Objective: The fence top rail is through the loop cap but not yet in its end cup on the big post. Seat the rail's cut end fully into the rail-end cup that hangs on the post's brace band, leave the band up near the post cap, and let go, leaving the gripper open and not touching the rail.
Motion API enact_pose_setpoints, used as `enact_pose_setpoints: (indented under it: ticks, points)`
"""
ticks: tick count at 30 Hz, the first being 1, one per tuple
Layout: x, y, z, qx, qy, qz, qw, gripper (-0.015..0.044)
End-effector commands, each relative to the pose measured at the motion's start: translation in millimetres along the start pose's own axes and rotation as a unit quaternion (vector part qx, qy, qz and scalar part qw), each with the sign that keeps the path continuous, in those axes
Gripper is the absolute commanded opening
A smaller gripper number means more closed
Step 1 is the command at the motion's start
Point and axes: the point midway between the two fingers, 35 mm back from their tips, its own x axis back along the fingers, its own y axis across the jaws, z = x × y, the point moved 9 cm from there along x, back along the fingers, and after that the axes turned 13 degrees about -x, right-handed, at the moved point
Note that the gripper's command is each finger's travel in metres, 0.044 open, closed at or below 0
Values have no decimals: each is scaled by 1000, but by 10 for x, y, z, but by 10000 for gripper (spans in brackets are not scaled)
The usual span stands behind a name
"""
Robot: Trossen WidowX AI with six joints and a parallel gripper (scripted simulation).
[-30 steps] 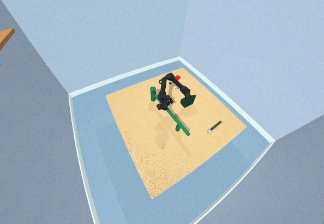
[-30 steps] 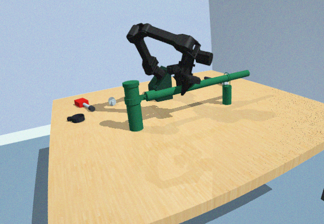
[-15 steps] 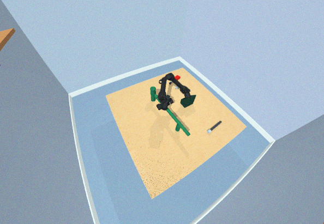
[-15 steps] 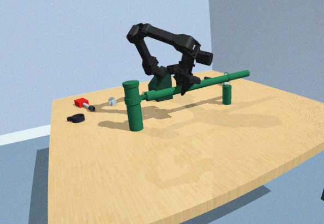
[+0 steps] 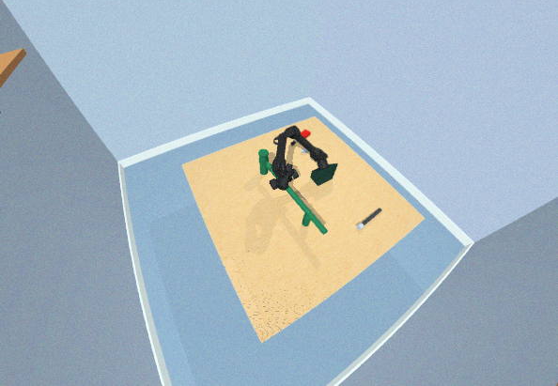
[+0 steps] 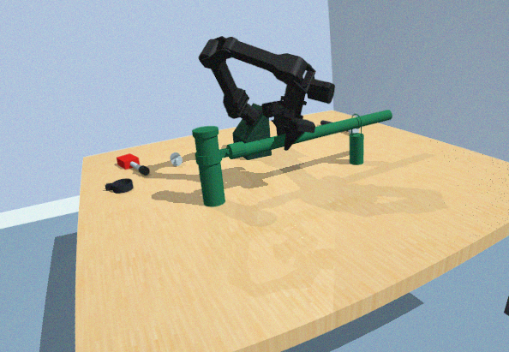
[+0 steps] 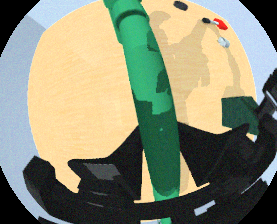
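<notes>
Top view: The big post (image 5: 263, 162) (image 6: 212, 184) stands on the table (image 5: 225, 164) (image 6: 171, 270) (image 7: 64, 100). The green rail (image 5: 305, 207) (image 6: 334, 130) (image 7: 151, 85) extends diagonally away from it. The gripper (image 5: 283, 183) (image 6: 296, 137) (image 7: 160, 150) is over the rail, nearer the big post than the rail's free end. A stick with a pale tip (image 5: 371, 218) lies well apart from the big post, beyond the free end.

Exterior view: The claw is closed on the rail — its fingers pinch the rail between the big post and the small post (image 5: 306, 220) (image 6: 356, 150). The rail passes through the wire loop (image 6: 356, 115) above the small post. The band (image 6: 208, 157) encircles the big post below its cap (image 6: 206, 132). The rail's near end is at the band's side fitting; its seating depth cannot be determined. A red block (image 5: 305, 133) (image 6: 128, 161) (image 7: 220, 23) and a black ring clamp (image 6: 130, 185) lie to the image-left of the big post.

Wrist view: The rail runs between the two fingers toward the big-post end — a stepped collar (image 7: 131, 17) is visible there. The seating depth remains unclear.
</notes>
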Motion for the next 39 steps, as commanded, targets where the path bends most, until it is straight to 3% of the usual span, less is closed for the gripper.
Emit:
enact_pose_setpoints:
  ticks: [1,39]
  points:
    - [24,30,-51,2,-5,-7,1000,0]
    - [22,67,-95,0,1,2,1000,0]
